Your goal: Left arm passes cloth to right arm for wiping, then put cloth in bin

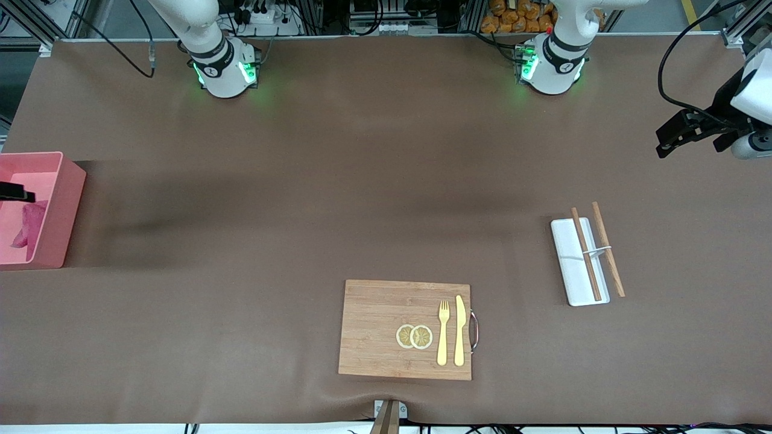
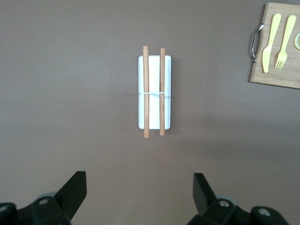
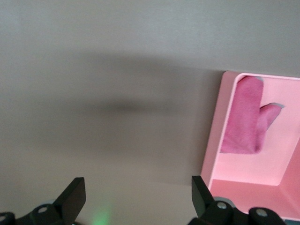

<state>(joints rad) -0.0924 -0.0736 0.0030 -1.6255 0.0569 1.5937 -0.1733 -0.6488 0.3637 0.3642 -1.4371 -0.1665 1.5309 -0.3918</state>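
Note:
The salmon-pink bin (image 1: pixel 70 211) stands at the right arm's end of the table. The crimson-pink cloth (image 1: pixel 28 231) lies crumpled inside it, free of any gripper. In the right wrist view the cloth (image 3: pixel 247 119) rests against the bin's inner wall (image 3: pixel 214 145). My right gripper (image 1: pixel 18 193) hangs over the bin's edge, mostly cut off by the front view. Its jaws (image 3: pixel 138 192) stand open and hold nothing. My left gripper (image 1: pixel 664 144) is up in the air over the left arm's end of the table. It is open and empty (image 2: pixel 139 194).
A white oblong tray (image 1: pixel 570 265) carries two wooden chopsticks (image 1: pixel 586 253), below the left gripper in its wrist view (image 2: pixel 155 112). A wooden cutting board (image 1: pixel 374 328) near the front camera bears two lemon slices (image 1: pixel 414 336), a yellow fork (image 1: pixel 443 334) and knife (image 1: pixel 459 331).

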